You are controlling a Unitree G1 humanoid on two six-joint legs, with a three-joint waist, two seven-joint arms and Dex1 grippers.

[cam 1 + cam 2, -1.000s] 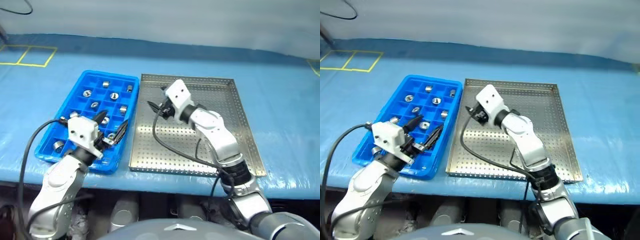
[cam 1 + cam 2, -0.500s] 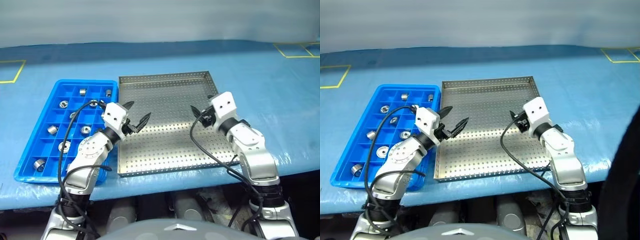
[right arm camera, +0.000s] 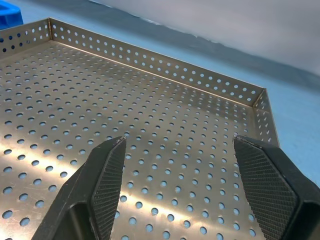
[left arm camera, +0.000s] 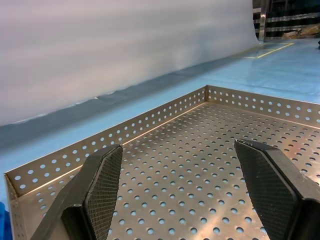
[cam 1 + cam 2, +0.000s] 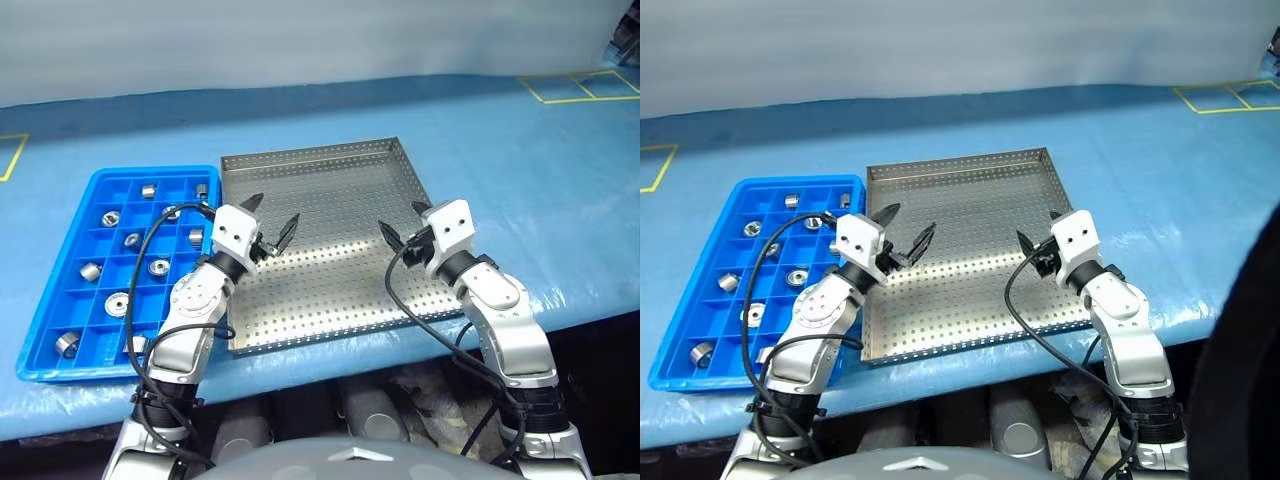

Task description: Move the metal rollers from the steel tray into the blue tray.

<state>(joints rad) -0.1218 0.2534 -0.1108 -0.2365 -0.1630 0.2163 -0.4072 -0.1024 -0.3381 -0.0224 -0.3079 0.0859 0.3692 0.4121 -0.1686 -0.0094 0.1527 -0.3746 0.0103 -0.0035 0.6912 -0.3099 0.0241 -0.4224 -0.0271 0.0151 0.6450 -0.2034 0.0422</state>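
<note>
Hands: left hand [image 5: 270, 226] and right hand [image 5: 402, 228] spread, empty, above the bare steel tray [image 5: 330, 190].
Rollers: metal rollers [image 5: 159, 267] beside left hand in blue tray [image 5: 45, 318]; transfer looks done.

Two black textured fingers [image 4: 102, 187] of the left gripper [image 4: 182, 192] stand wide apart. Beyond them lies the grey perforated sheet-metal steel tray [image 4: 200, 165], its low rims meeting at a corner.

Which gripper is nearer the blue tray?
Left. The left gripper hangs over the steel tray's edge beside the blue tray; the right gripper is over its far side.
</note>
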